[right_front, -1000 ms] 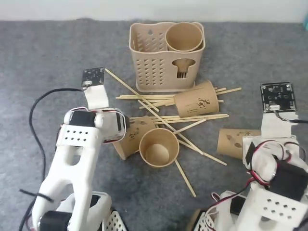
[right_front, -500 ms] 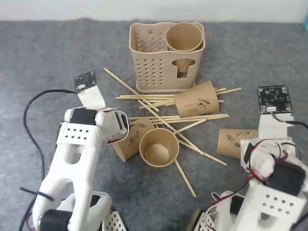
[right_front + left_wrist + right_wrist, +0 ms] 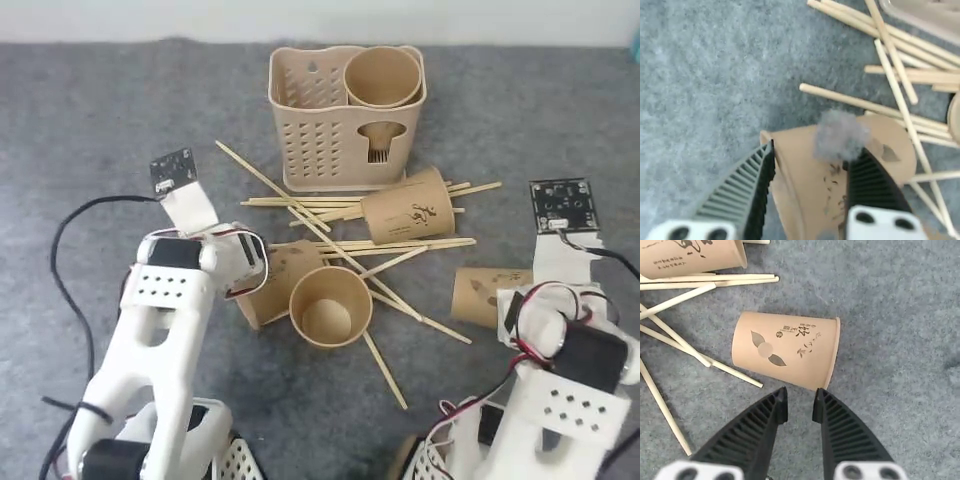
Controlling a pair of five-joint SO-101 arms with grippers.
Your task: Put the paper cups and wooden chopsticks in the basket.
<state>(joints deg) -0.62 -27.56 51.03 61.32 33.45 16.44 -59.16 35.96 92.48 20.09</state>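
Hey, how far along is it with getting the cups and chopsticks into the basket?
Done: one paper cup stands in the basket. In hand: the left end effector is open astride a lying cup, not yet gripping; the right end effector hovers by another lying cup, holding nothing. Left: both of those, the upright cup, the cup lying by the basket, and the scattered chopsticks.

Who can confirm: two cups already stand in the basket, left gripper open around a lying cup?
Not quite. The high view shows one paper cup standing in the basket, not two. The rest holds: the left gripper is open around a lying cup.
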